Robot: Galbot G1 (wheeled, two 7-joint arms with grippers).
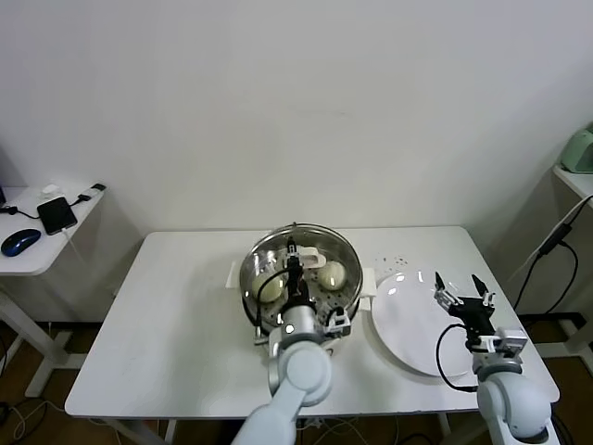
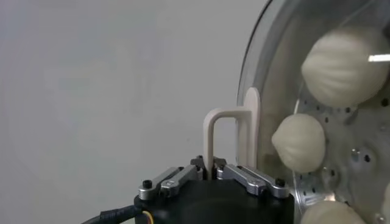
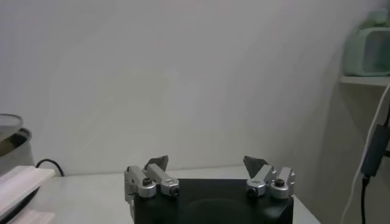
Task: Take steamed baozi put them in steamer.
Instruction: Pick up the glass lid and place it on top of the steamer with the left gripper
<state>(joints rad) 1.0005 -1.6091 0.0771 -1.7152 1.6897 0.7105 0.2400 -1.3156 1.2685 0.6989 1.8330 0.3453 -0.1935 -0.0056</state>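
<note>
Cream-white, domed steamed baozi (image 1: 332, 273) sit in the upright steamer (image 1: 255, 278); left claw (image 2: 210, 165) grasps the lid handle (image 2: 228, 131), right claw (image 1: 460, 289) released.

table (image 1: 185, 315): white | steamer (image 1: 259, 252): centre, glass lid (image 1: 320, 243) over it, baozi (image 1: 331, 273) visible inside | left end effector (image 1: 295, 252): clamped on lid handle (image 1: 309, 257) | plate (image 1: 408, 324): white, just beside steamer | right end effector (image 1: 462, 290): fingers spread, over plate

The steamer (image 1: 298, 283) sat mid-desk (image 1: 176, 334), baozi (image 1: 332, 273) inside, perhaps under its lid (image 2: 256, 91); the plate (image 1: 408, 324) lay beside it toward the right edge.
</note>
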